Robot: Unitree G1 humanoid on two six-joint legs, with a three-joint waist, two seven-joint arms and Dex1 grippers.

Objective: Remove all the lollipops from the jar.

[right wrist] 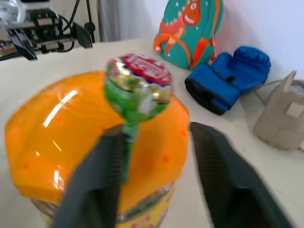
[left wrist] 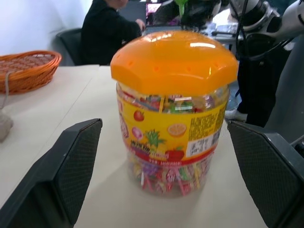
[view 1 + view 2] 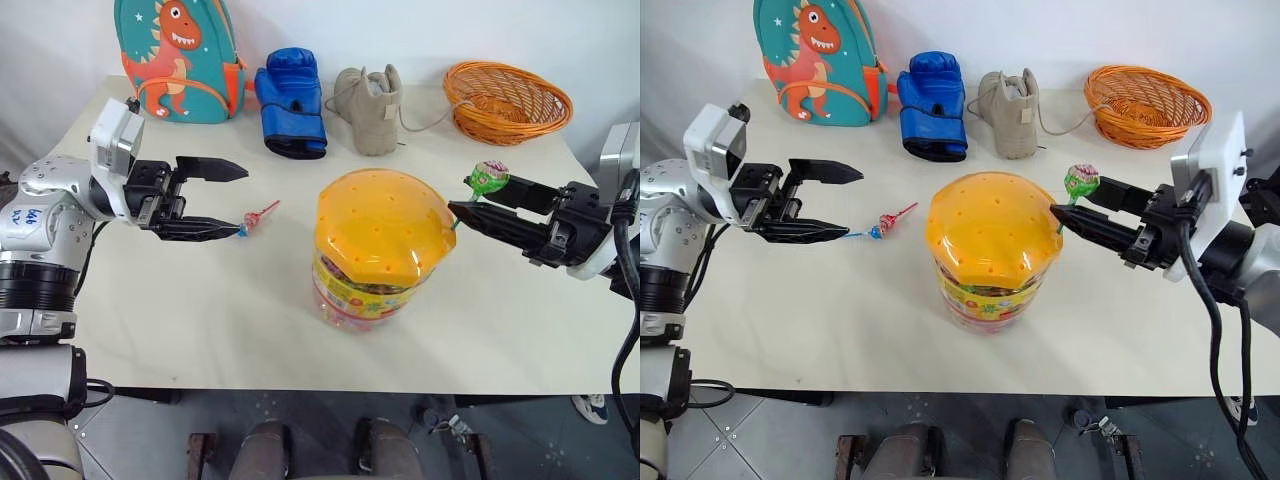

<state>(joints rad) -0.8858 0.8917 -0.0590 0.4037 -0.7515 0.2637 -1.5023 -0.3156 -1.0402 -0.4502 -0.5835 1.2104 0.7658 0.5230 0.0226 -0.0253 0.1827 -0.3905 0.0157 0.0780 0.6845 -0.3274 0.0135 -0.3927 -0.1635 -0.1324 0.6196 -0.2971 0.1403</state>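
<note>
I see the jar [image 3: 380, 250] standing upright mid-worktop [image 3: 200, 320], its domed orange lid on. My right pincer [image 3: 1065, 212] is at the lid's right edge, its fingers not fully together, with a green-edged lollipop [image 3: 1081, 180] standing up against one finger by its green stick; whether it is actually pinched I cannot tell. Another lollipop [image 3: 886, 223] lies on the worktop left of the jar, just beside my left pincer [image 3: 238, 200], which is spread wide and empty. Along the back sit a dinosaur backpack [image 3: 180, 55], blue boxing glove [image 3: 292, 100], beige boot [image 3: 372, 108] and orange basket [image 3: 507, 100].
</note>
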